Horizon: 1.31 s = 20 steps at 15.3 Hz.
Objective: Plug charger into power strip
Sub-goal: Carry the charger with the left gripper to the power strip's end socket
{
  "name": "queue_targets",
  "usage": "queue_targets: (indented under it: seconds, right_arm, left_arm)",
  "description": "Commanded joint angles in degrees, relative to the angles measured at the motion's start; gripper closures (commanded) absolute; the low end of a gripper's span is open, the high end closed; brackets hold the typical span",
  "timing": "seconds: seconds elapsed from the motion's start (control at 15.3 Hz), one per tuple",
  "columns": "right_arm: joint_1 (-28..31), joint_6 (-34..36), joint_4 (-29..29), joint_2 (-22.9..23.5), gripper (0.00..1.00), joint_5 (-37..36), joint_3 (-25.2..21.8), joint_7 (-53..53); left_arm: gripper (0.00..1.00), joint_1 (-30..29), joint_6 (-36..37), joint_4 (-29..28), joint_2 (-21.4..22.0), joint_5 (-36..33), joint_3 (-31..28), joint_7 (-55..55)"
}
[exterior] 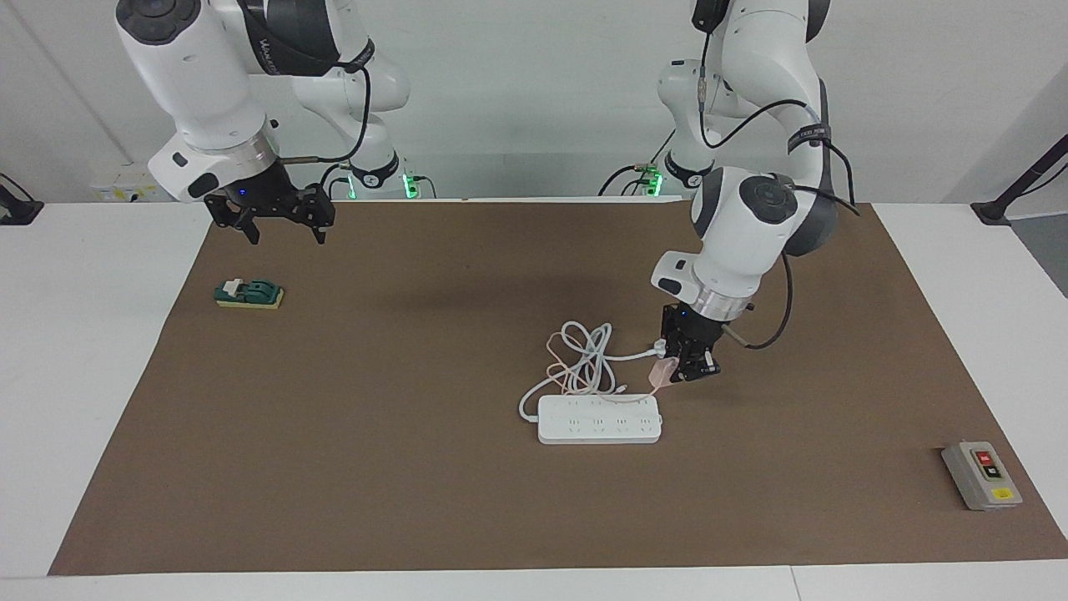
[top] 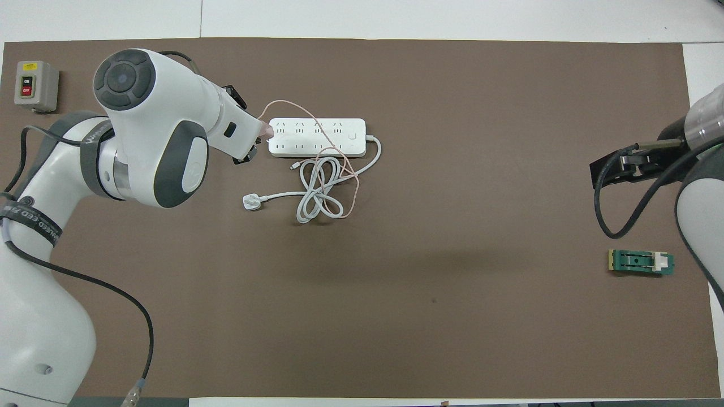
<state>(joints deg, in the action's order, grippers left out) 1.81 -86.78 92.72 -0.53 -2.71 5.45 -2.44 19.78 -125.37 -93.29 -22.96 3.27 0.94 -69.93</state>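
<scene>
The left gripper (exterior: pixel 686 366) pinches the charger (exterior: pixel 663 372) and holds it well above the mat, close to the strip's (exterior: pixel 599 419) end toward the left arm. From the charger, the strip lies a little farther from the robots and toward the right arm's end of the table. The strip's long axis runs along the table's length, from one arm's end to the other, with two rows of outlets facing up. In the overhead view the charger (top: pixel 264 131) sits right at that end of the strip (top: pixel 317 137), level with the outlet rows; it is too high to touch the strip.

Judgement: the coming move depends on carrying the charger a short way along the strip's long axis, over the nearest outlet, prongs down. The prongs are not visible, so their alignment cannot be confirmed.

The left arm is the nearer arm. The right gripper (exterior: pixel 282 219), fingers spread and empty, waits in the air well apart from the strip, at the right arm's end.

Appearance: the charger is a small pale pink block. Its thin pink cable (top: pixel 346 175) loops across the strip and tangles with the coiled white cord (top: pixel 318 195), which lies just beside the strip, nearer the robots. The cable may drag.
</scene>
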Motion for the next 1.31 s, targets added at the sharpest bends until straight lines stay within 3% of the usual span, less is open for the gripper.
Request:
queue_targets:
  seconds: [0.0, 0.46, 1.24]
  right_arm:
    - [2.5, -2.0, 3.6, -2.7, 0.00, -1.0, 1.9, 1.2]
    - [2.9, -2.3, 3.6, -2.6, 0.00, 0.3, 1.8, 0.2]
    - [2.8, -2.3, 3.5, -2.6, 0.00, 2.8, 1.7, -0.5]
  left_arm:
    - [0.83, -0.2, -1.0, 1.9, -2.0, -1.3, 0.0, -4.7]
    - [0.88, 0.6, -1.9, 1.4, -2.4, -1.2, -0.1, -4.7]
    - [0.88, 1.4, -3.6, 0.0, -3.4, -4.8, -0.1, -4.4]
